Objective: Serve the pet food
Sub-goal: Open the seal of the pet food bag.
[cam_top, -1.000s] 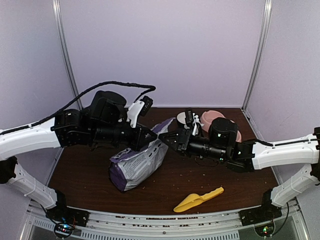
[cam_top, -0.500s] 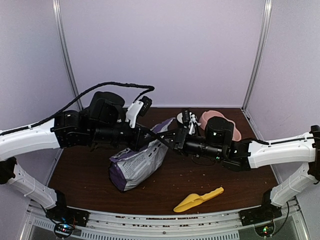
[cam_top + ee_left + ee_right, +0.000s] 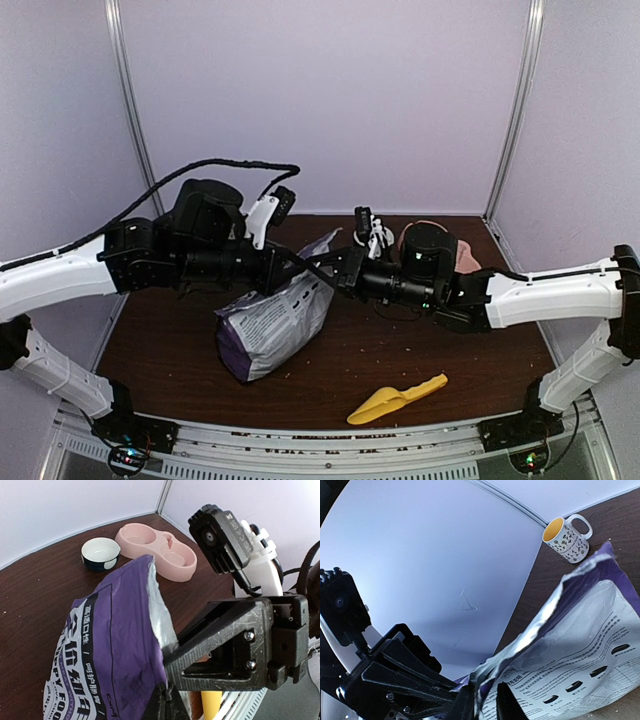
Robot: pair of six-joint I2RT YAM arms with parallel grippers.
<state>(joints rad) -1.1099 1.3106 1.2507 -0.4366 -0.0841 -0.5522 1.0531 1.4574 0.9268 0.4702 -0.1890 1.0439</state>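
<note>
Top external view: left hand (image 3: 292, 268) pinches the purple bag's (image 3: 275, 325) torn top, right hand is open around its edge.

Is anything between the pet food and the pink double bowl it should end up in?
No: the food is in the purple bag itself. No kibble shows; the left gripper pinches the torn top edge, the right is open around it. Bare table lies between bag and pink double bowl; the right arm covers the bowl from above.

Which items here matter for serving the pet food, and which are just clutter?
In play:
- purple pet food bag, top edge pinched by left gripper
- pink double bowl
- yellow scoop

Lying about:
- patterned mug
- small dark bowl
- scattered crumbs on the table
</note>
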